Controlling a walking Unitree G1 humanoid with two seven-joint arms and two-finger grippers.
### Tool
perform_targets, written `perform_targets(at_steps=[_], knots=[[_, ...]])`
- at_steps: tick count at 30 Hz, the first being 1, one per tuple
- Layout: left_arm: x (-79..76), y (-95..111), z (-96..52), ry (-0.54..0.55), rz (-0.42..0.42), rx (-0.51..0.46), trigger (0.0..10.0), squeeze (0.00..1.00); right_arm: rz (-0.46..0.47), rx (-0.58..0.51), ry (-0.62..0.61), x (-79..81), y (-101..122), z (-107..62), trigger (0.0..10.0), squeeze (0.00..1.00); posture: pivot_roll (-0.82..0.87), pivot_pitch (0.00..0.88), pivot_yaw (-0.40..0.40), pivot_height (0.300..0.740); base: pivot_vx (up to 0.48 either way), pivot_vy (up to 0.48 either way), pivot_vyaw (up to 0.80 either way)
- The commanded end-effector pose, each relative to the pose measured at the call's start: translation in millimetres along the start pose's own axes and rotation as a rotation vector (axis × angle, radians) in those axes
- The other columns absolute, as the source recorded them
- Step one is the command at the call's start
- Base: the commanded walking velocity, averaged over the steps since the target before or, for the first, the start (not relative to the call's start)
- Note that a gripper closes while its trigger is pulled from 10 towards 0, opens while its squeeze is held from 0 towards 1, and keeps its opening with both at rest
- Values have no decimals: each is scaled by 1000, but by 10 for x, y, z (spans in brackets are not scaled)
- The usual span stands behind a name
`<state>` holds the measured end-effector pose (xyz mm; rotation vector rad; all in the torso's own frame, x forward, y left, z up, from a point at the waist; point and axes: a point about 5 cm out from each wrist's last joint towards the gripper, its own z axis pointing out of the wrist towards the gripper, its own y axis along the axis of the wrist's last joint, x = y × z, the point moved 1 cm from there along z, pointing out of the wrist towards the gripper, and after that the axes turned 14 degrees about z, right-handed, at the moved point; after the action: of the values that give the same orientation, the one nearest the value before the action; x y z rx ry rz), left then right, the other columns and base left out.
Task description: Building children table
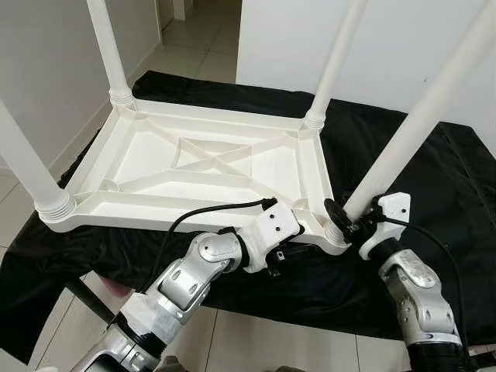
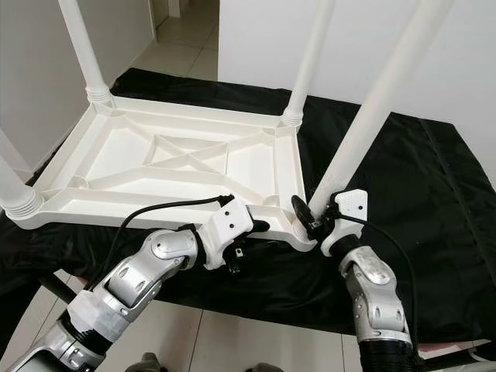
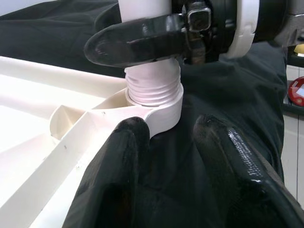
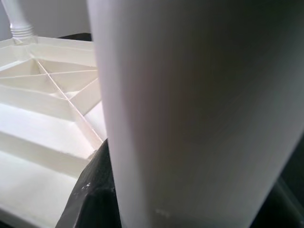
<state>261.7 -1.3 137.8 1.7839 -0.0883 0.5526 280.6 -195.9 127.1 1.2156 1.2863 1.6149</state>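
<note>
the white table top [image 1: 209,167] lies upside down on a black cloth [image 1: 434,186] over the bench, with 4 legs sticking up. the right gripper [image 1: 346,217] is clamped on the near right leg [image 1: 422,116], low by its screw end. the left gripper [image 3: 166,166] sits just beside that corner, fingers apart.

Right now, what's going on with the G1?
It's assembling a white plastic kids' table, which lies upside down on a black cloth. All four legs stand in the corner sockets. The right gripper is clamped around the near right leg just above its threaded base. The left gripper sits open beside that corner socket, touching nothing visible.
</note>
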Motion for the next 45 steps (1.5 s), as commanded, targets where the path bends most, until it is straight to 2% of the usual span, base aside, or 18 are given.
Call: perform_targets(at_steps=[1, 2, 3, 4, 5, 6, 7, 8, 10, 12, 15, 24, 25, 30, 37, 40, 43, 45], knots=[[-70, 22, 21, -82, 0, -17, 10000, 0, 7, 53, -70, 63, -140, -18, 10000, 0, 39, 0, -70, 740, 0, 0, 0], [-70, 22, 21, -82, 0, -17, 10000, 0, 7, 53, -70, 63, -140, -18, 10000, 0, 39, 0, -70, 740, 0, 0, 0], [-71, 20, 22, -83, -1, -17, 10000, 0, 22, 37, -166, 118, -147, -10, 10000, 0, 37, 0, -71, 740, 0, 0, 0], [-71, 20, 22, -83, -1, -17, 10000, 0, 22, 37, -166, 118, -147, -10, 10000, 0, 37, 0, -71, 740, 0, 0, 0], [-71, 17, 20, -84, -1, -17, 10000, 0, 45, 26, -251, 150, -157, -12, 10000, 0, 36, 0, -71, 740, 0, 0, 0], [-71, 17, 20, -84, -1, -17, 10000, 0, 45, 26, -251, 150, -157, -12, 10000, 0, 36, 0, -71, 740, 0, 0, 0], [-67, 11, 16, -83, 0, -15, 10000, 0, 50, 8, -341, 180, -163, -24, 10000, 0, 36, 0, -73, 740, 0, 0, 0], [-67, 11, 16, -83, 0, -15, 10000, 0, 50, 8, -341, 180, -163, -24, 10000, 0, 36, 0, -73, 740, 0, 0, 0], [-57, 4, 10, -81, -1, -12, 10000, 0, 76, -33, -492, 258, -195, -53, 10000, 0, 39, 0, -78, 740, 0, 0, 0], [-59, 2, 10, -81, -1, -11, 10000, 0, 96, -47, -536, 296, -211, -64, 10000, 0, 42, 0, -81, 740, 0, 0, 0], [-63, 1, 8, -81, -2, -11, 10000, 0, 120, -45, -548, 359, -232, -58, 10000, 0, 39, 0, -80, 740, 0, 0, 0], [-68, -2, 8, -84, -1, -10, 10000, 0, 120, -38, -558, 338, -232, -73, 10000, 0, 44, 0, -82, 740, 0, 0, 0], [-74, -4, 3, -85, -1, -10, 10000, 0, 133, -51, -535, 361, -216, -71, 10000, 1000, 47, 0, -83, 740, 0, 0, 0], [-93, -6, 2, -86, -3, -11, 10000, 0, 136, -106, -481, 359, -100, -84, 10000, 1000, 53, 0, -88, 740, 0, 0, 0], [-88, 1, 11, -80, -2, -13, 10000, 0, 119, -90, -377, 306, -70, -88, 10000, 1000, 59, 0, -92, 740, 0, 0, 0], [-82, -3, 12, -75, -3, -11, 10000, 0, 57, -67, -285, 206, -40, -105, 10000, 1000, 61, 0, -92, 740, 0, 0, 0], [-84, -1, 11, -75, -3, -12, 10000, 0, 26, -46, -249, 136, -32, -113, 10000, 1000, 62, 0, -92, 740, 0, 0, 0], [-89, 1, 9, -78, -1, -12, 10000, 0, -10, -10, -115, 60, -5, -111, 10000, 0, 62, 0, -91, 740, 0, 0, 0]])
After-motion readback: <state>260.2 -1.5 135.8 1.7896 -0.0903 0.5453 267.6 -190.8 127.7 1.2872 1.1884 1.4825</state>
